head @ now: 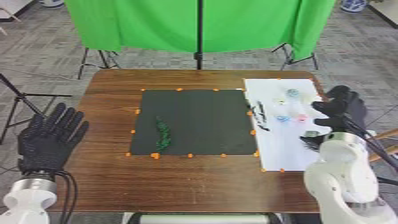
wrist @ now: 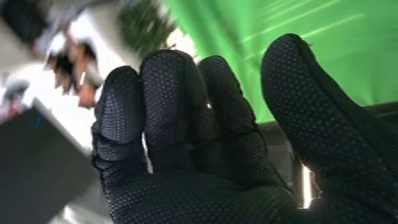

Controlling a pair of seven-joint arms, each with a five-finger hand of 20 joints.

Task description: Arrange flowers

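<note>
I judge the next step to be taking one piece from the white rectangular sheet (head: 284,147) and setting it on the dark, flat rectangular mat (head: 204,122). The long green leafy sprig (head: 163,134) lies lengthwise on the mat's left part, and I would build beside it without brushing it. On the sheet lie a small pink blossom (head: 301,118), a small blue blossom (head: 283,119) just beside it, a pale blue-green bloom (head: 293,92) farther forward, and a thin, dark twiggy piece (head: 259,115) along the sheet's left side.

To do it well, I should come down from above on one piece, with thumb and fingers straddling its stem or base, and pinch lightly, since petals this small would probably crush or slip. The pink and blue blossoms sit close enough that a broad grasp could drag both. I would lift clear before crossing to the mat.

My right hand (head: 344,107) is at the sheet's right edge, its arm coming up along the table's right side. It is empty and wide, its fingers (wrist: 164,100) nearly straight and the thumb (wrist: 302,85) well apart from them. My left hand (head: 44,145) is by the table's left edge, spread and empty, fingers pointing forward.
</note>
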